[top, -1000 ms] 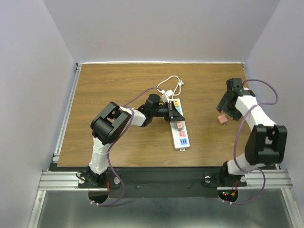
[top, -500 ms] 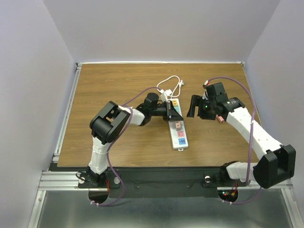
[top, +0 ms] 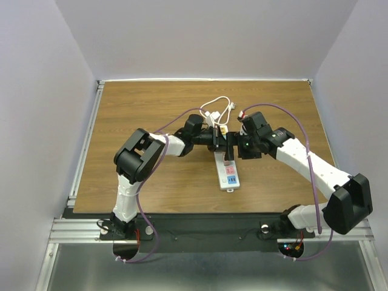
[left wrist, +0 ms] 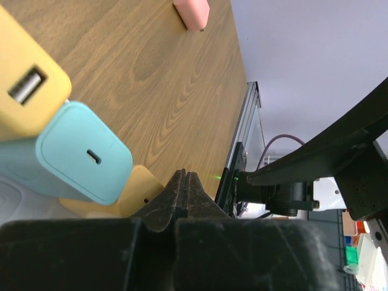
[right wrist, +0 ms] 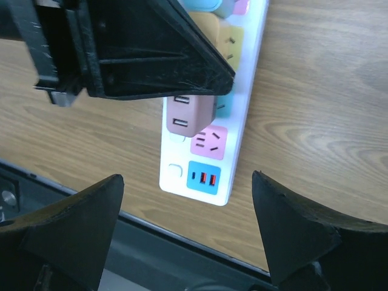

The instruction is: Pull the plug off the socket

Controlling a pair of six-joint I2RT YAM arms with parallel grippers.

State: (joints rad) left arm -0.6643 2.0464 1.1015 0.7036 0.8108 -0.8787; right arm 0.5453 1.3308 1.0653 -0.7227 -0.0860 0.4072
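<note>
The socket, a long white power strip (top: pixel 230 177) with a blue end patch (right wrist: pixel 204 177), lies at mid-table. A pink plug (right wrist: pixel 190 115) sits in it next to a free pink outlet (right wrist: pixel 210 142). A teal charger (left wrist: pixel 79 160) and a yellow charger (left wrist: pixel 27 97) are plugged in further along. My left gripper (top: pixel 225 144) is shut and empty, its tips (left wrist: pixel 185 182) over a yellow outlet; it also shows black in the right wrist view (right wrist: pixel 133 54). My right gripper (top: pixel 235 151) is open, its fingers (right wrist: pixel 79 224) spread wide above the strip's near end.
A loose pink plug (left wrist: pixel 191 12) lies on the wood to the right of the strip; my right arm hides it in the top view. The strip's white cord (top: pixel 218 106) loops at the back. The table's metal edge rail (right wrist: pixel 182 242) runs close below the strip.
My right arm has swung left from the table's right side to over the strip, beside my left gripper. The left arm and the strip have stayed put.
</note>
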